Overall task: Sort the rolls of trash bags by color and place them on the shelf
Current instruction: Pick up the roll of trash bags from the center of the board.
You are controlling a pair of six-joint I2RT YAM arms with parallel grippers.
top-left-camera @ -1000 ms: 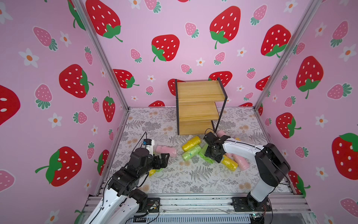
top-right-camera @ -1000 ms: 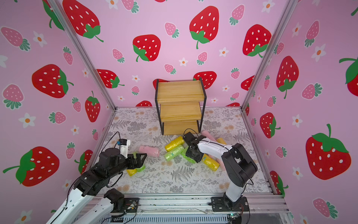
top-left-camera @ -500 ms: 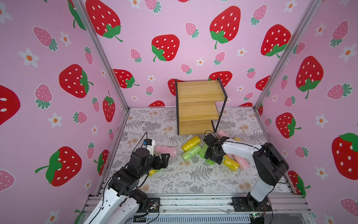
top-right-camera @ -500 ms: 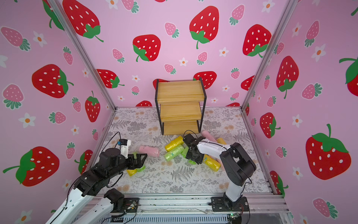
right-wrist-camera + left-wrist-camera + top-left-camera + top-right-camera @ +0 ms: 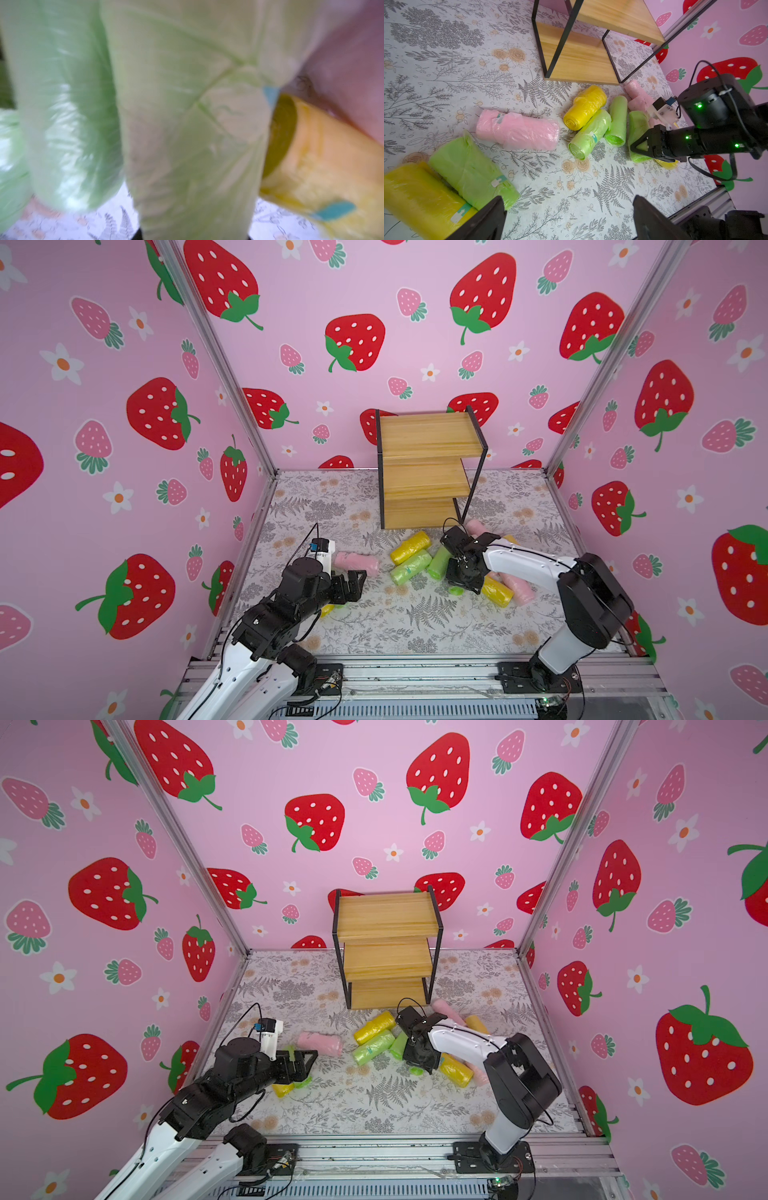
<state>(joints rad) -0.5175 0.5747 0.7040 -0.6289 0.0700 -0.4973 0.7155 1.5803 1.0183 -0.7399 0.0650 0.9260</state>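
Observation:
The rolls of trash bags lie on the floral mat in front of the shelf, whose wooden boards are bare. My right gripper reaches down into the cluster, shut on a light green roll that fills the gap between its jaws. Beside that roll lie another green roll, a third green one and a yellow roll. My left gripper hangs open over bare mat. A green roll and a yellow roll lie just beside one of its fingers.
A pink roll lies alone between the two arms. Behind the right gripper sit a yellow roll and pink rolls. Another pink roll rests by the shelf's foot. Pink strawberry walls close in three sides.
My right gripper has shifted slightly toward the front into the cluster and its jaws have closed in on the green roll. The left arm has not moved.

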